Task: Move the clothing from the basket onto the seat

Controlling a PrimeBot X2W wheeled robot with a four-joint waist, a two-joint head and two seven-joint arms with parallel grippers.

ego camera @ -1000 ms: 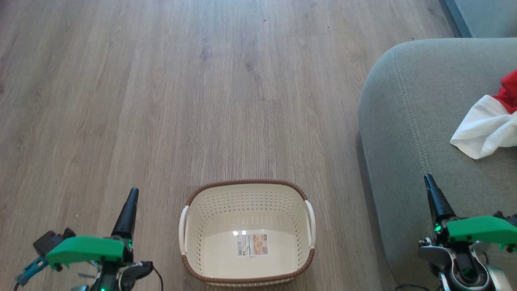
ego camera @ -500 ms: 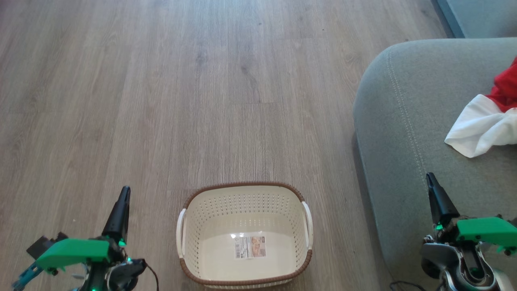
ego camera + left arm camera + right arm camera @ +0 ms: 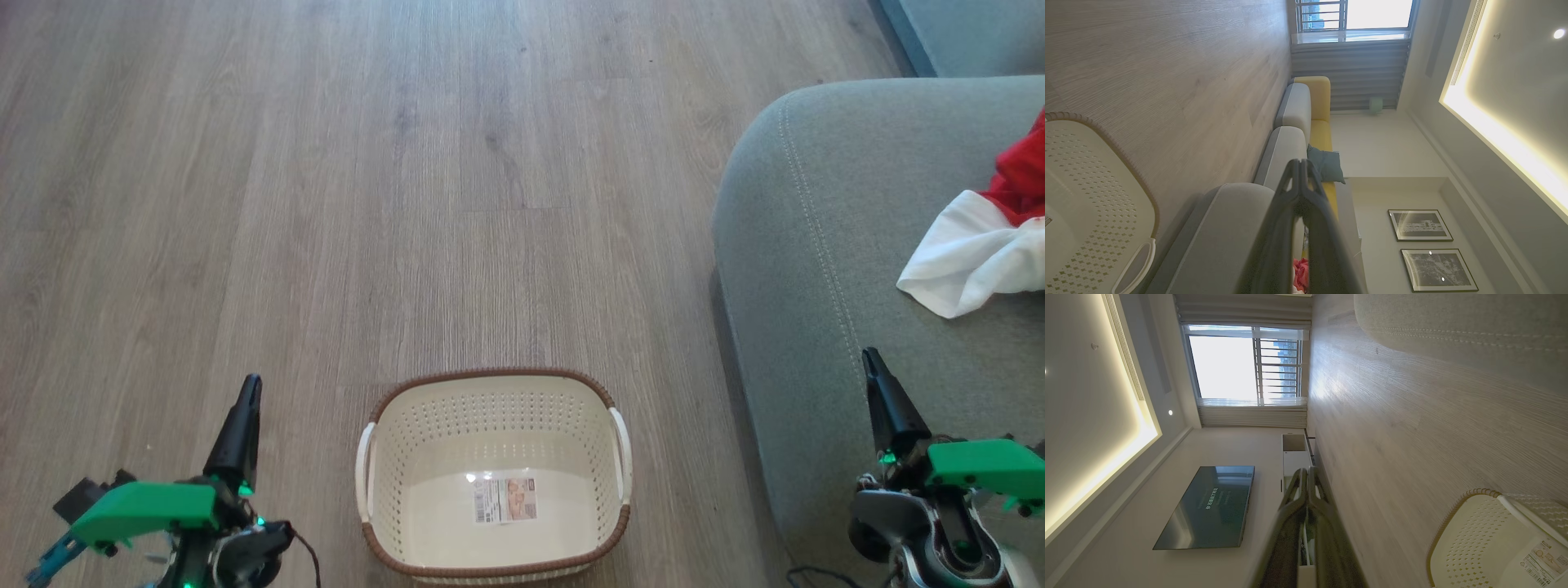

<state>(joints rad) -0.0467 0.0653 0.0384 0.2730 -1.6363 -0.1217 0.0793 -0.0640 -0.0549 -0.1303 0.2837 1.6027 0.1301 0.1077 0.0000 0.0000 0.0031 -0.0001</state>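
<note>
Seat [image 3: 816,245] bore the red-and-white clothing [image 3: 971,261], cut off by the frame edge. Basket [image 3: 490,371] on the floor [image 3: 408,204] held only its label sticker [image 3: 506,500]. Transfer looked complete; next move probably just parking arms. Left gripper [image 3: 247,392] beside basket, right gripper [image 3: 873,363] over seat, both clenched, empty.

The floor [image 3: 457,204], at the upper left of the head view, is looking like dull wood with streaky grain. At the bottom middle, the basket [image 3: 498,412] is showing smooth cream plastic with little holes and a brown woven-look rim. A paper sticker [image 3: 507,500] is lying inside, where the bottom is shining a bit. On the right, the seat [image 3: 816,245] is looking like rough grey-green cloth. The clothing [image 3: 971,261] on it is looking like soft red and white cloth.
</note>
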